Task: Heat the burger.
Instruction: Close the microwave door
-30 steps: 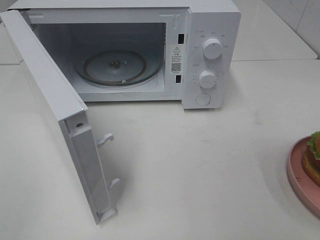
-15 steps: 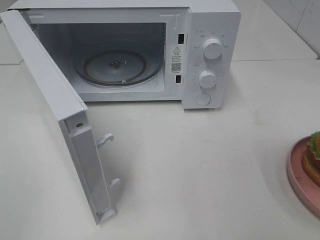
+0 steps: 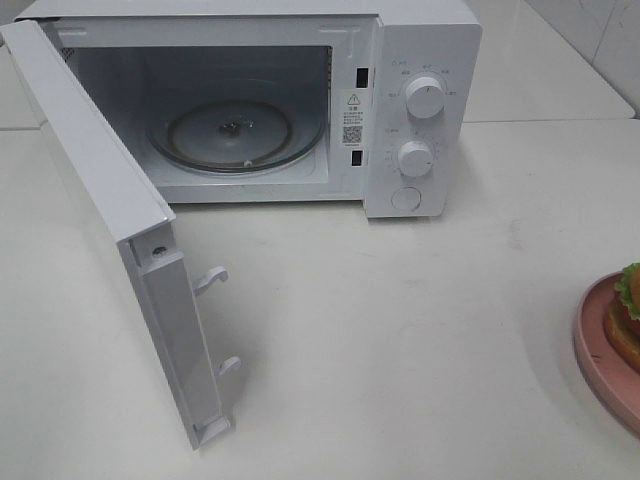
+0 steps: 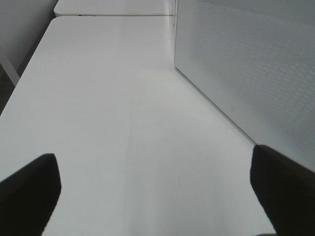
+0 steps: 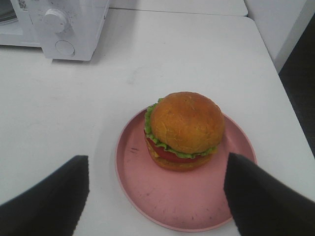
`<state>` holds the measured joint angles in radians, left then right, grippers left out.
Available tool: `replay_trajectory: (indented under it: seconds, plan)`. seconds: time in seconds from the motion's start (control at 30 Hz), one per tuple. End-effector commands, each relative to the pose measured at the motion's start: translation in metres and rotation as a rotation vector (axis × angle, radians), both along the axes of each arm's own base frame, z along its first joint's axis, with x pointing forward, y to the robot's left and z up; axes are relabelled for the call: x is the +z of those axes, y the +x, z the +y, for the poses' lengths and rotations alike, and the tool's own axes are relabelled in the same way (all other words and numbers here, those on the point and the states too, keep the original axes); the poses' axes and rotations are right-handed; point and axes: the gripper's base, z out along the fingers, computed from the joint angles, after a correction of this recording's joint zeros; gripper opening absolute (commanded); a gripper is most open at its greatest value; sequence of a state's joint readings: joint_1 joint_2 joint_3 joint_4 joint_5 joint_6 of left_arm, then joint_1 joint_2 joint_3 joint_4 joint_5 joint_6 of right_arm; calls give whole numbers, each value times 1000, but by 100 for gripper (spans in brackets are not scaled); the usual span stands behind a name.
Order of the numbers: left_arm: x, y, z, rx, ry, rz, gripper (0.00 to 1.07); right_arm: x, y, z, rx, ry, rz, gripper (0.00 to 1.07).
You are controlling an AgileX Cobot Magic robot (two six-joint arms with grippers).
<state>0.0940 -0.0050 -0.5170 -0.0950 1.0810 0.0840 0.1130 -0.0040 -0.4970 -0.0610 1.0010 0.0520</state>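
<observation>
One burger (image 3: 630,312) shows from the high camera, cut off at the right edge on a pink plate (image 3: 598,365), well apart from the microwave (image 3: 300,100), whose door (image 3: 120,240) hangs wide.

The left gripper (image 4: 152,191) is spread, holding nothing, beside the door.

The right gripper (image 5: 156,196) gapes empty over the burger (image 5: 184,130). It looks tall, soft and stacked, probably light; squeezing the bun may shift the layers, so gripping the plate (image 5: 162,196) rim seems safer.
</observation>
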Motion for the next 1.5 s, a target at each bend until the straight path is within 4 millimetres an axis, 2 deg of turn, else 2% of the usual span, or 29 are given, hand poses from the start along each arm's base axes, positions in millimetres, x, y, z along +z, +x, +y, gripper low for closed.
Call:
replay_trajectory:
  seconds: [0.03, 1.5]
  plan:
    - [1, -1, 0, 3, -1, -19, 98, 0, -4, -1, -1, -14, -33, 75]
    - [1, -1, 0, 2, -1, -19, 98, 0, -4, -1, -1, -14, -33, 75]
